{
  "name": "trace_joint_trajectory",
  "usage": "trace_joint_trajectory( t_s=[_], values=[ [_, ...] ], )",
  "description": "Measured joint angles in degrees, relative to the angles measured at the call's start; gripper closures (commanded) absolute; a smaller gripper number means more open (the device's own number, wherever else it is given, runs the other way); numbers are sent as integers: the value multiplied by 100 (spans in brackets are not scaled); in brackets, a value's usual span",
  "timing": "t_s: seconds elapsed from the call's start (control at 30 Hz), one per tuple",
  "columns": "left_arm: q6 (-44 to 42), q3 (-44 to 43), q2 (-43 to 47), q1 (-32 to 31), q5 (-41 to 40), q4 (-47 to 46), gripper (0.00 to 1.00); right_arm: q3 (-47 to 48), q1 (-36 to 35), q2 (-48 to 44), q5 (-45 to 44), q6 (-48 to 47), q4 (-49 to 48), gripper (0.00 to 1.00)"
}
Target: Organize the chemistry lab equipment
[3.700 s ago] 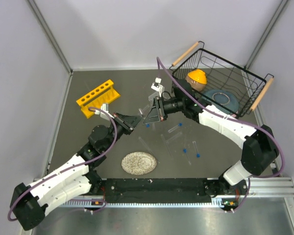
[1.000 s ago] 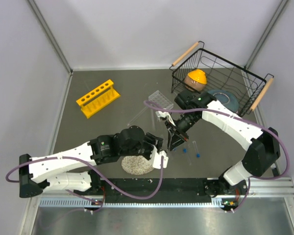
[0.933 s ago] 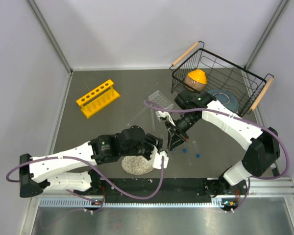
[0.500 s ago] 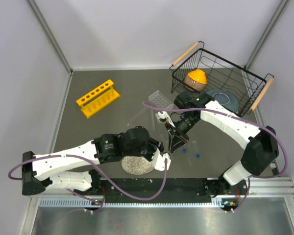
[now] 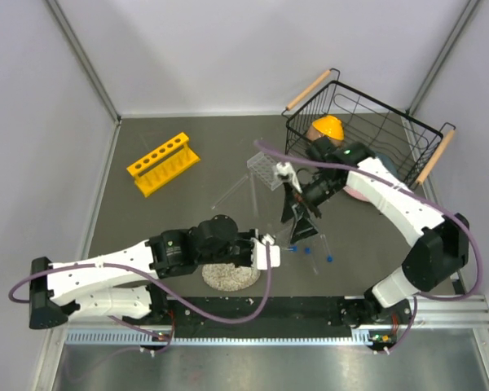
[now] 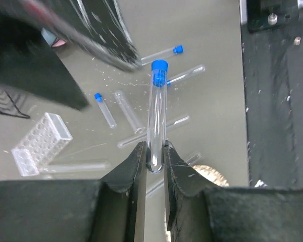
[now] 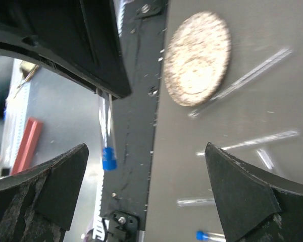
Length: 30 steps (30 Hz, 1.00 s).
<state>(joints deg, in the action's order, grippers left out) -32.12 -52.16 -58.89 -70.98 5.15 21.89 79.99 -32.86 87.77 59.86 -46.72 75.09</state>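
Observation:
My left gripper (image 6: 152,157) (image 5: 275,251) is shut on the lower end of a clear blue-capped vial (image 6: 157,113) (image 5: 288,248), which sticks out level above the table. In the right wrist view the same vial (image 7: 107,136) juts from under the left gripper's black fingers (image 7: 65,40). My right gripper (image 5: 300,220) (image 7: 146,146) stands wide open just beyond the vial's cap, holding nothing. More vials (image 6: 105,108) (image 5: 328,259) and long test tubes (image 6: 188,75) (image 5: 228,194) lie scattered on the table. The yellow rack (image 5: 163,163) stands at the left. The clear plastic rack (image 5: 265,169) (image 6: 40,143) sits behind the right gripper.
A black wire basket (image 5: 407,134) with dishes stands at the back right. The speckled disc (image 5: 228,277) (image 7: 197,58) lies under the left wrist near the front edge. The arms' black base rail (image 5: 261,309) runs along the front.
The right gripper, shut on the vial a moment ago, has opened and drawn back from the vial. The left gripper closed on the vial and now holds it alone.

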Motion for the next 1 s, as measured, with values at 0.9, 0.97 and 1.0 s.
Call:
trace_joint_trajectory(
  t_s=[0.9,0.97,1.0],
  values=[
    [7571,3869,940,0,-2260,-8129,100,-2076,914,-2441,1283,3346,-4848,5],
    [7665,3869,815,2,-2253,-8327,100,-2479,903,-2437,1303,4494,-5991,7],
    [7726,3869,723,2,-2245,-8446,100,-2660,896,-2433,1311,5053,-6548,7]
  ],
)
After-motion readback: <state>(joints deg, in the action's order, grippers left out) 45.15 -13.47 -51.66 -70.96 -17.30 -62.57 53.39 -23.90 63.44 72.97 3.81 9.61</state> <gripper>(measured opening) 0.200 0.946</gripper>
